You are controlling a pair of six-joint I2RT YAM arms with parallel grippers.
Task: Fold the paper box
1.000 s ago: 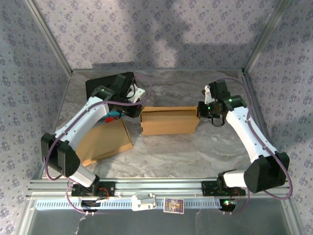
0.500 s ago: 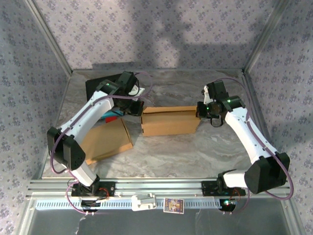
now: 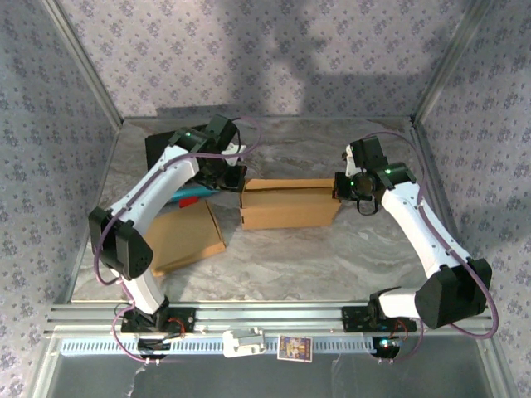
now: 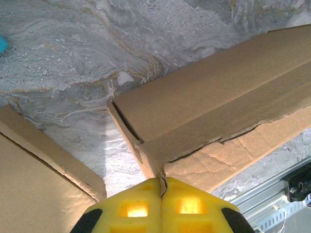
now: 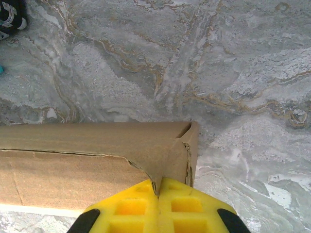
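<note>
The two arms were bolted to a metal rail [image 3: 274,316] at the near edge of the desk [image 3: 299,261], with a small printed card [image 3: 294,347] lying in front of it. Just beyond the rail, on the left, a folded piece of brown cardboard [image 3: 184,238] lay untouched.

In the middle of the desk sat the paper box [image 3: 288,207], long side facing the arms. It was partly formed, its walls standing and its top flaps not yet closed. The left arm [image 3: 153,195] reached in at the box's left end and the right arm [image 3: 415,224] at its right end. In each wrist view the yellow jaws were pressed together on the edge of a flap, and both appeared to be pinching the cardboard rather than closing on air.

Judging by the loose, slightly torn flap edges, the body was up, but the end flaps and the lid were still to be tucked in. That put the job roughly midway.

The desk had a grey marbled top. A black object [image 3: 162,148] rested at its far left corner. Floral-patterned walls [image 3: 274,50] in a bare metal frame [image 3: 79,58] closed in the work area.
</note>
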